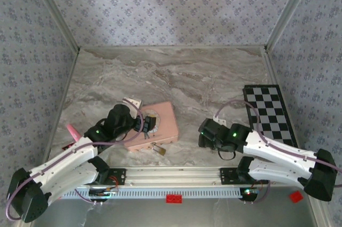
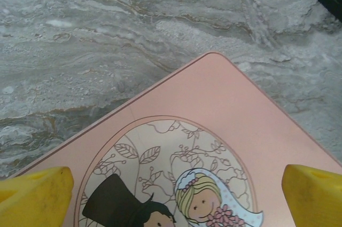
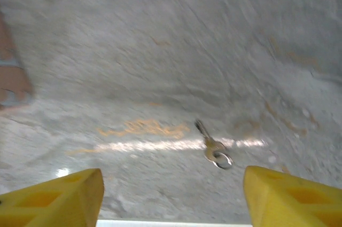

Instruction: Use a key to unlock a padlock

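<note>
On marble table (image 1: 214, 77), one key (image 3: 212, 146), one padlock (image 1: 158, 150), one tin (image 1: 160, 123), left claw (image 2: 179, 195) spread, right claw (image 3: 172, 195) spread.

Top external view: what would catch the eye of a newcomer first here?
The pink tin with a cartoon couple, left of centre, stands out, with the small brass padlock at its near edge. The open left pincer hangs over the tin; the open right pincer hangs over the tiny key on the marble table.

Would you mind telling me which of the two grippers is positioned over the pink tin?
The left gripper: the pink tin with its cartoon lid lies beneath it, whereas the right gripper is over bare marble table, by the key.
</note>
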`<control>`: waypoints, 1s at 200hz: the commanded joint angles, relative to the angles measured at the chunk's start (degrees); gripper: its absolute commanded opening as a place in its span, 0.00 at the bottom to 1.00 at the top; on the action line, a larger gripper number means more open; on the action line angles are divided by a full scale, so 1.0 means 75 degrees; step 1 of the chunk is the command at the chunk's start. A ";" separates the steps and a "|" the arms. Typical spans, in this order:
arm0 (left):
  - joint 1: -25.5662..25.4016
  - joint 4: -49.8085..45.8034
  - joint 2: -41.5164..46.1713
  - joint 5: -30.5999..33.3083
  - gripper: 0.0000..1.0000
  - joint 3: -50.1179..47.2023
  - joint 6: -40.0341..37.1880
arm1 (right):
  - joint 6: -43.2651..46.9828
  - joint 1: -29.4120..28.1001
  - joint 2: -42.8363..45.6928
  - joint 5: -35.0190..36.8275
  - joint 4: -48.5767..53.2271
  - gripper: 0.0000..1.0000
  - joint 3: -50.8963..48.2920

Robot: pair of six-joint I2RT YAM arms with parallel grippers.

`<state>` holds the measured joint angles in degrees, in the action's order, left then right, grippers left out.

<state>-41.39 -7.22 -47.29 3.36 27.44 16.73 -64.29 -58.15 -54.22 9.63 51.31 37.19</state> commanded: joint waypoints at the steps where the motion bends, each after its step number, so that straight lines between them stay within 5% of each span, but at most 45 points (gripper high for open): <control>1: -0.0042 0.0358 0.0276 0.0380 1.00 -0.0085 -0.0215 | -0.1123 -0.0057 0.0031 -0.0443 0.0533 0.65 -0.0401; 98: -0.0050 0.0234 0.0451 0.0303 1.00 -0.0073 -0.0104 | -0.2012 0.0659 0.0643 -0.0991 -0.0271 0.36 -0.1732; 200: -0.0072 0.0289 0.0353 0.0326 1.00 -0.0085 -0.0099 | -0.1769 0.1296 0.0453 -0.1066 -0.1512 0.32 -0.2061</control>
<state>-41.39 -6.20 -44.40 5.63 26.39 16.32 -77.60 -48.95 -50.19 1.69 41.71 22.22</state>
